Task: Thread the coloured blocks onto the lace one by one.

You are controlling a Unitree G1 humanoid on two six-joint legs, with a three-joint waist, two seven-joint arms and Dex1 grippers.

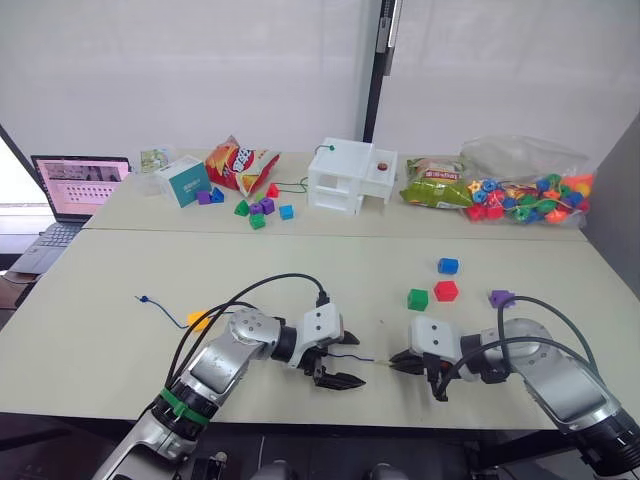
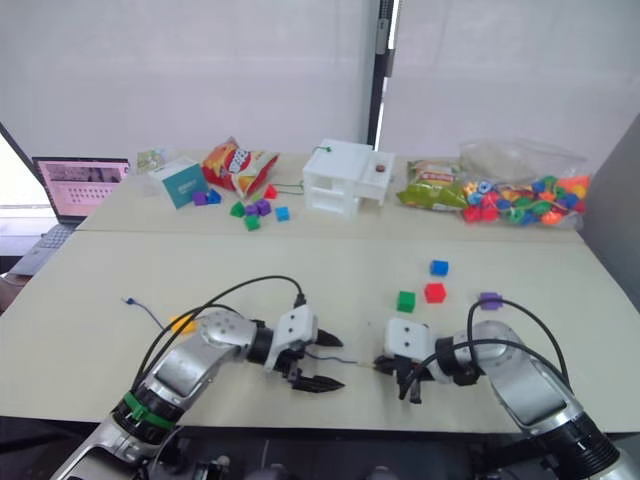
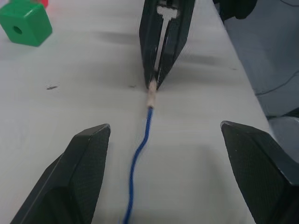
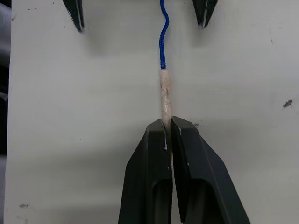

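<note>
1. Our right gripper (image 4: pixel 167 122) has its two black fingers pressed together on the pale stiff tip of the lace (image 4: pixel 162 44). The tip pokes out from between the fingertips and is held just off the table (image 1: pixel 300 270).

2. Our left gripper (image 1: pixel 340 362) faces the right one across the near edge of the table, with its fingers (image 3: pixel 79 158) spread wide apart. The blue cord runs between them, touching neither.

3. From the pinched tip the lace trails back past our left gripper and along the table to our left, where its far end, with a small knot (image 1: pixel 143 298), lies on the bare tabletop.

4. The yellow-orange block (image 1: pixel 199 320) sits threaded on the lace, just behind our left forearm.

5. Beyond our right gripper the loose blocks lie close together: the green block (image 1: pixel 417 299) and the red block (image 1: pixel 446 291) side by side, the blue block (image 1: pixel 448 266) a little farther back, and the purple block (image 1: pixel 501 298) off to the right, near the black cable of our right arm.

6. At the far side of the table we see a white box (image 1: pixel 350 177), a red snack bag (image 1: pixel 238 163), a green snack bag (image 1: pixel 435 183), a clear bag of bright beads (image 1: pixel 530 190), a scatter of small coloured pieces (image 1: pixel 256 208) and a teal box (image 1: pixel 188 182). A laptop (image 1: pixel 76 186) stands open at far left.
</note>
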